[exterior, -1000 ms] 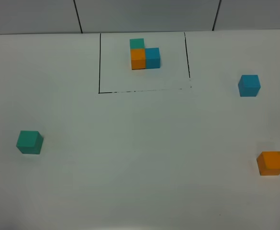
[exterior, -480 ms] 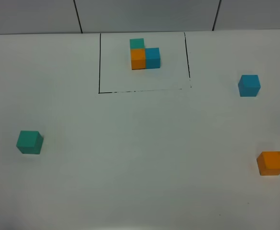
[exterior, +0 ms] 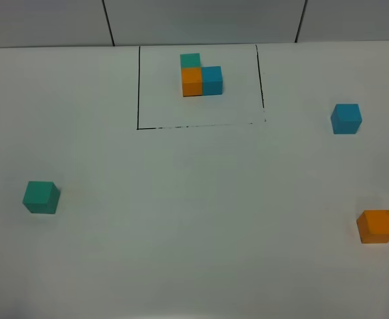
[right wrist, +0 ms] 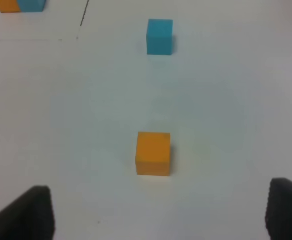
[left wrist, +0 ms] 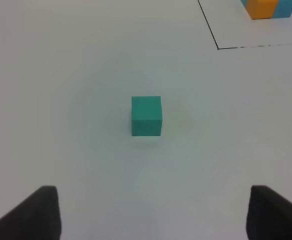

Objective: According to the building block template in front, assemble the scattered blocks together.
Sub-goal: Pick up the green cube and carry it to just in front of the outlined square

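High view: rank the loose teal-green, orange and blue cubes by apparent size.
1. matte orange cube and matte teal-green cube: about alike.
2. matte blue cube: looks smallest, but farther from the camera, so unsure.

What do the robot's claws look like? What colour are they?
Only the tips show. The left claw has two black, matte fingers with blunt, rounded ends. The right claw looks the same, chunky and black. No cables or markings are visible, and the arms themselves are out of view.
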